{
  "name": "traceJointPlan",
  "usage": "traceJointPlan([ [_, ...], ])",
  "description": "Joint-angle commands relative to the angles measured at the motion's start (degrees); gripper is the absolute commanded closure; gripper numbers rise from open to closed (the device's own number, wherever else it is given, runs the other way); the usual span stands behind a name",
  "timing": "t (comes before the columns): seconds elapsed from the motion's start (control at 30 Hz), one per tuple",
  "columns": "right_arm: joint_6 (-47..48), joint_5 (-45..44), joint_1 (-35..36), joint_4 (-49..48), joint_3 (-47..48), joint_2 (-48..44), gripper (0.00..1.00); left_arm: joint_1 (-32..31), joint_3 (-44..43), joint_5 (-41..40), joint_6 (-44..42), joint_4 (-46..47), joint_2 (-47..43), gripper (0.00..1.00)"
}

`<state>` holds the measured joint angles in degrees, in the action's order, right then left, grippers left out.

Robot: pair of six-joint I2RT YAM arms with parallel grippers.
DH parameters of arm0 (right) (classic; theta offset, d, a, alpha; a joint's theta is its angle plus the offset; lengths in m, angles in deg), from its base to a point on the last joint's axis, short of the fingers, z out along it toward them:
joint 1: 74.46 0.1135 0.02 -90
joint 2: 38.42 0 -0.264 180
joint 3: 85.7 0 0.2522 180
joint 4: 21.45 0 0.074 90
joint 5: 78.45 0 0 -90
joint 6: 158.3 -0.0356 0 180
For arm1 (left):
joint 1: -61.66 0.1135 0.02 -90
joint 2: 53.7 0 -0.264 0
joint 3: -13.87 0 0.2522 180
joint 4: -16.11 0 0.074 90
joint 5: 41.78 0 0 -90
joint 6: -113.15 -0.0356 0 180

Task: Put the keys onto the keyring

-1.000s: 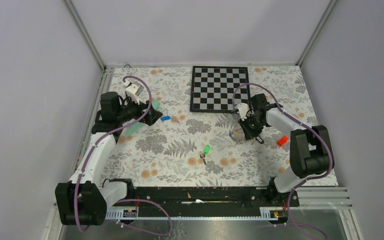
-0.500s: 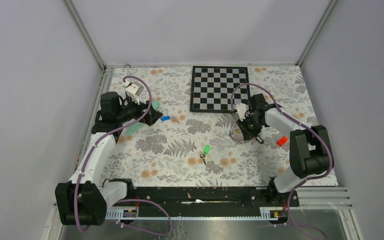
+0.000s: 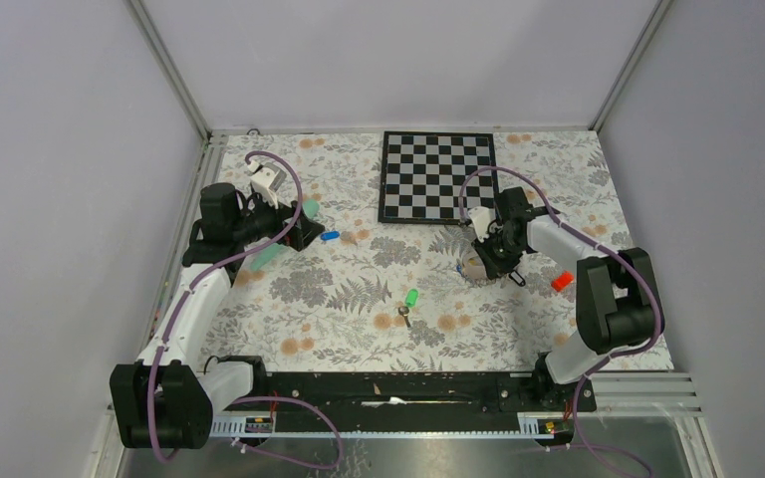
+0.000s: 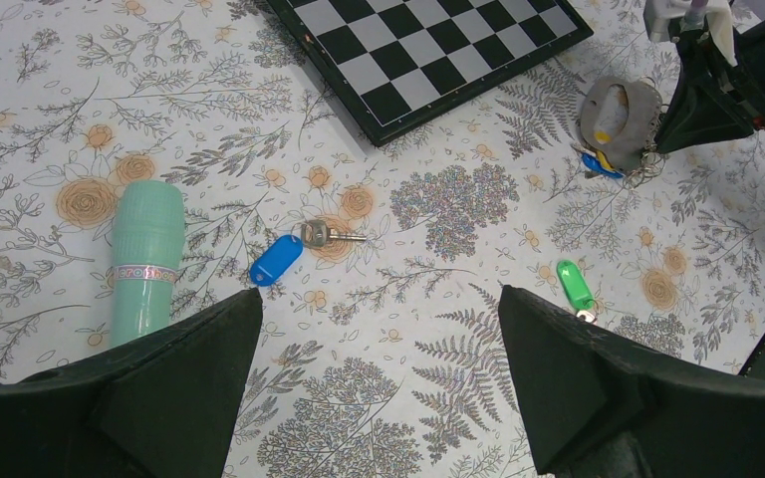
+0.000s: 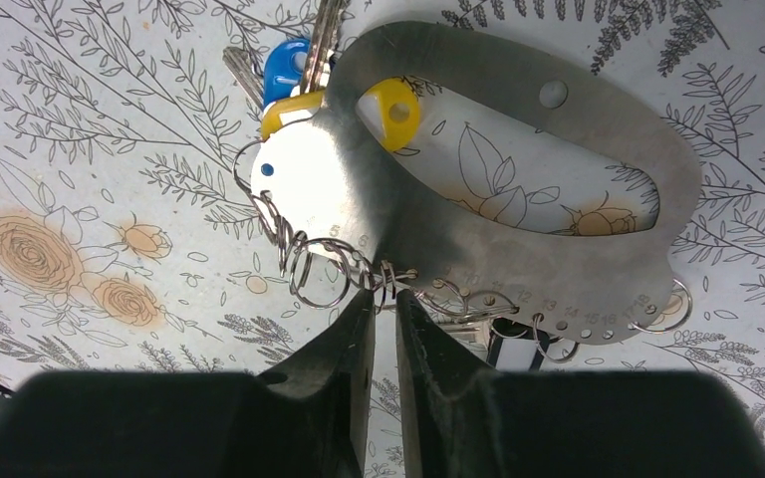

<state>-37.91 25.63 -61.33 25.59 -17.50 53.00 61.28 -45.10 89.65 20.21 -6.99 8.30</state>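
My right gripper (image 5: 385,297) is shut on a thin wire ring at the edge of a grey metal plate (image 5: 518,199) that carries several rings. A blue key (image 5: 284,65) and yellow-headed keys (image 5: 394,105) hang at the plate's far end. In the top view this gripper (image 3: 480,267) and the plate (image 3: 472,265) are right of centre. My left gripper (image 4: 380,293) is open and empty above the cloth. A loose blue key (image 4: 277,259) lies just beyond its left finger. A green key (image 3: 411,298) lies mid-table, with the small silvery keyring (image 3: 403,314) at its near end.
A chessboard (image 3: 436,176) lies at the back centre. One mint-green cylinder lies beside my left gripper (image 3: 309,231). An orange-red cylinder (image 3: 562,281) sits by the right arm. A black tag (image 5: 513,344) hangs under the plate. Walls enclose the table.
My right gripper has stayed in place with the metal plate. The left arm and the loose keys have not moved.
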Motion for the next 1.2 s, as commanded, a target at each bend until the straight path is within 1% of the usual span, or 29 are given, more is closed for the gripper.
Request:
traceJointPlan([
  [0.0,0.57,-0.87,0.42,0.04,-0.09,1.13,0.79,0.32,0.39,1.72,-0.05,3.24,-0.72,0.01],
  [0.13,0.57,0.11,0.49,0.44,-0.11,2.15,0.79,0.29,0.39,1.73,-0.04,3.24,-0.69,0.01],
  [0.2,0.58,0.45,0.47,0.63,-0.03,2.23,0.81,0.29,0.39,1.72,-0.05,3.19,-0.73,0.01],
  [0.4,0.42,1.02,0.41,1.36,1.08,0.86,0.94,0.29,0.47,1.8,-0.14,3.24,-0.71,0.01],
  [0.5,0.23,1.16,0.46,2.6,2.7,-0.55,0.97,0.29,0.47,1.91,-0.13,3.2,-0.74,0.01],
  [0.8,1.22,1.15,0.56,8.27,9.58,-6.0,0.98,0.29,0.65,2.09,0.03,3.55,-0.48,0.01],
  [0.97,2.79,2.81,1.29,8.6,10.25,-9.14,1.0,0.29,0.62,2.58,0.64,4.41,0.27,0.01],
  [1.07,3.79,6.04,1.67,7.65,10.48,-11.67,1.0,-0.77,-0.35,3.52,0.45,4.49,1.6,0.01],
  [1.17,5.33,11.76,2.14,6.39,11.77,-14.87,1.0,-3.18,-2.6,6.32,-0.61,4.47,3.43,0.02],
])
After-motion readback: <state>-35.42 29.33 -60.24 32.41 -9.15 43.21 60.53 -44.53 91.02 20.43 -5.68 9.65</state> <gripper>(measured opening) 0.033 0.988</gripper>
